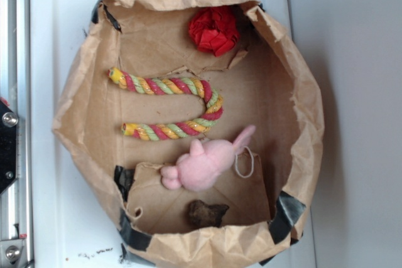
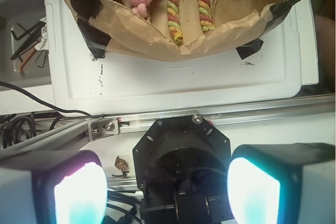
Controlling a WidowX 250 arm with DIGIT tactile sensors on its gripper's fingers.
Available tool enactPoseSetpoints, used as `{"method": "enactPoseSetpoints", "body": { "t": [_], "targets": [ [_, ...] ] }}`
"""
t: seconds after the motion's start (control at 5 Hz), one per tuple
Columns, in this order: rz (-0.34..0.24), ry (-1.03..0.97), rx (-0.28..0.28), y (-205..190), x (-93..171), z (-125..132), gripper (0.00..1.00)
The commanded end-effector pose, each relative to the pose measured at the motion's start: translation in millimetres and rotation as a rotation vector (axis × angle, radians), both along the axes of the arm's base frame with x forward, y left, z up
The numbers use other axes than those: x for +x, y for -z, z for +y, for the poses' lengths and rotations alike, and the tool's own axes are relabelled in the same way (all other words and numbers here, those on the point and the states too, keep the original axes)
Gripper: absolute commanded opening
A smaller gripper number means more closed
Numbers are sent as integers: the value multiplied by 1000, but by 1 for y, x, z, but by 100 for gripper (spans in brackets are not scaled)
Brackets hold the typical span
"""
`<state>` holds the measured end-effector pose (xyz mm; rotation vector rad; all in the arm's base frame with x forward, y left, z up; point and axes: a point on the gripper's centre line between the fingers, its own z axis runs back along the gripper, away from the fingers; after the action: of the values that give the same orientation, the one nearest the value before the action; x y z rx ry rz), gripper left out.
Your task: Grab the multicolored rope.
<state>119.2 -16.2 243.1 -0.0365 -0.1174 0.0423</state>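
inside the brown paper-lined box (image 1: pixel 301 98) the multicolored rope (image 1: pixel 179 106) lies bent in a u, between the red wrinkly ball (image 1: pixel 214 30) and the pink plush animal (image 1: pixel 204 162). the gripper (image 2: pixel 165 190) hangs spread apart, empty, well outside the box.

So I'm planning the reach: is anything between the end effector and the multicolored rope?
Yes: the brown paper wall rises between the open end effector and the multicolored rope, so it must go over the rim. Nothing lies on the rope.
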Motion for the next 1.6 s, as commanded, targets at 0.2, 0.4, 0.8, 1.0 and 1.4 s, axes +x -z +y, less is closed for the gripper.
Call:
{"method": "enactPoseSetpoints", "body": {
  "t": [0.2, 0.4, 0.8, 1.0, 1.4],
  "targets": [
    [-23, -5, -7, -6, -5, 2, 100],
    [-41, -29, -1, -8, -7, 8, 100],
    [-62, -24, 9, -13, -14, 4, 100],
    [-62, -24, 9, -13, -14, 4, 100],
    [-62, -24, 9, -13, -14, 4, 100]
  ]
}}
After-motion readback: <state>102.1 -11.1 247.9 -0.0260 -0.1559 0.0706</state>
